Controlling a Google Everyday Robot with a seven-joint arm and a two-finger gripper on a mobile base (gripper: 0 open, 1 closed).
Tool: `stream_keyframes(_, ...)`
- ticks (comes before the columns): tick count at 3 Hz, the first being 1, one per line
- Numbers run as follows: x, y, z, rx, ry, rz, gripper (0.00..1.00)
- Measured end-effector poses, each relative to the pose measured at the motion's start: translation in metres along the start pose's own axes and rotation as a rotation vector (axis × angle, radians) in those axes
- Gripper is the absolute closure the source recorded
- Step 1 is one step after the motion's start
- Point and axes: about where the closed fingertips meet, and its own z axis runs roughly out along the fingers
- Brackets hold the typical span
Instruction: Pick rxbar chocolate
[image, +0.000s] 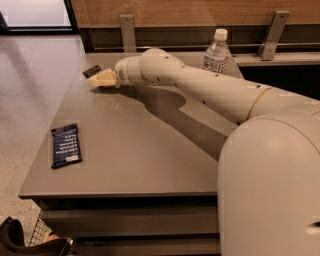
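The rxbar chocolate (91, 71) is a small flat black wrapper lying near the table's far left corner. Only its left part shows; the rest is hidden behind the gripper. My gripper (102, 79), cream-coloured, sits at the end of the long white arm (200, 87). It is low over the table, right against the near right side of the black wrapper. The larger dark blue bar (65, 145) with white text lines lies flat near the table's front left edge, far from the gripper.
A clear water bottle (216, 51) with a white cap stands at the back of the grey table (135, 150), behind the arm. A wooden wall with metal brackets runs along the back. The floor drops away at the table's left edge.
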Motion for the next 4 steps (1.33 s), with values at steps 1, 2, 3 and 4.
stream_keyframes(1, -0.004, 0.003, 0.018, -0.02, 0.006, -0.019, 0.0)
stream_keyframes(2, -0.001, 0.005, 0.026, -0.031, 0.014, -0.018, 0.0)
stream_keyframes(3, 0.01, 0.009, 0.032, -0.043, 0.008, 0.009, 0.0)
stream_keyframes(4, 0.006, 0.009, 0.031, -0.043, 0.008, 0.009, 0.16)
